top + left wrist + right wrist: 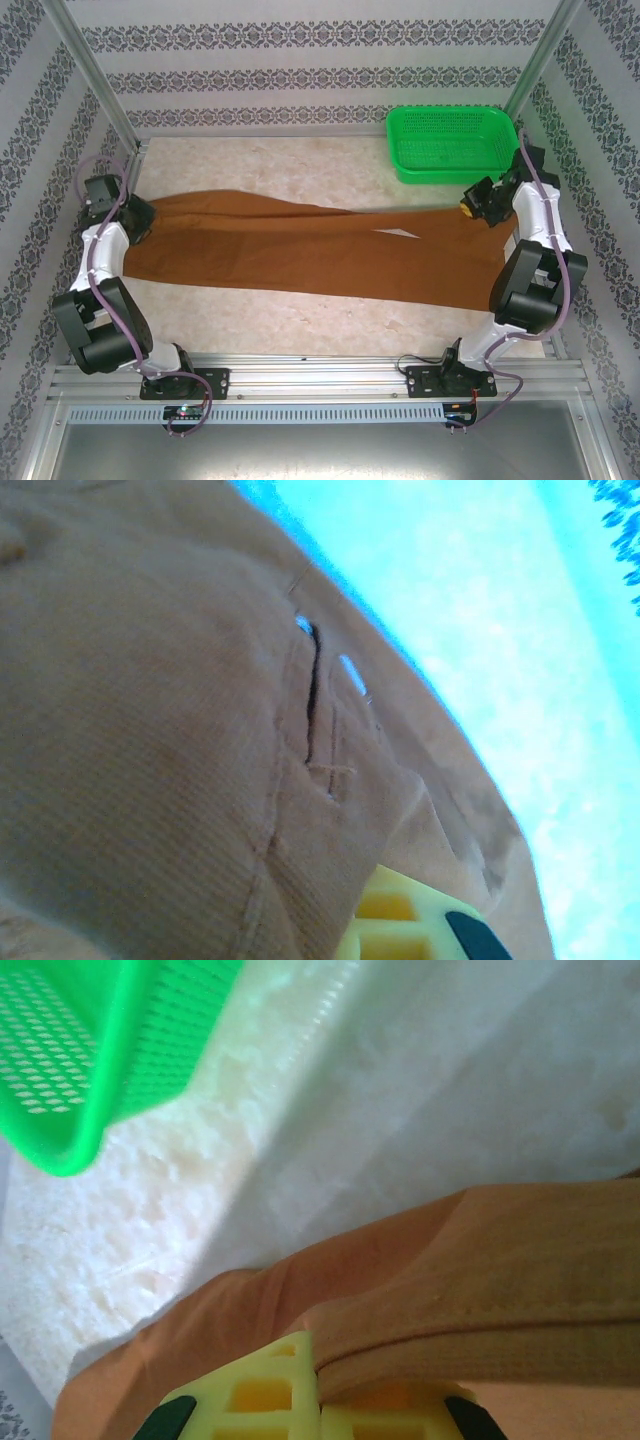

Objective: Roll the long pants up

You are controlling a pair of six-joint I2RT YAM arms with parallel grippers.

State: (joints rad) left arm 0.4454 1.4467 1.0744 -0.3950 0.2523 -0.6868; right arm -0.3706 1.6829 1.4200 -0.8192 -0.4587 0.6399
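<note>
The long pants [300,255], rust-brown, are stretched across the table from left to right, their back edge held up off it by both grippers. My left gripper [138,228] sits on their left end. In the left wrist view the cloth [150,730] shows a pocket slit and small light buttons, and it covers most of my left gripper [400,920], which is shut on it. My right gripper [478,205] is at the right end. In the right wrist view a stitched hem of the pants [500,1260] is pinched between its yellow fingers [250,1390], and this right gripper [320,1400] is shut on that hem.
A green mesh basket [450,140] stands at the back right, close behind the right gripper, and its corner [90,1050] appears in the right wrist view. Pale marbled tabletop [300,170] lies bare behind the pants. Patterned walls and metal posts close in the sides.
</note>
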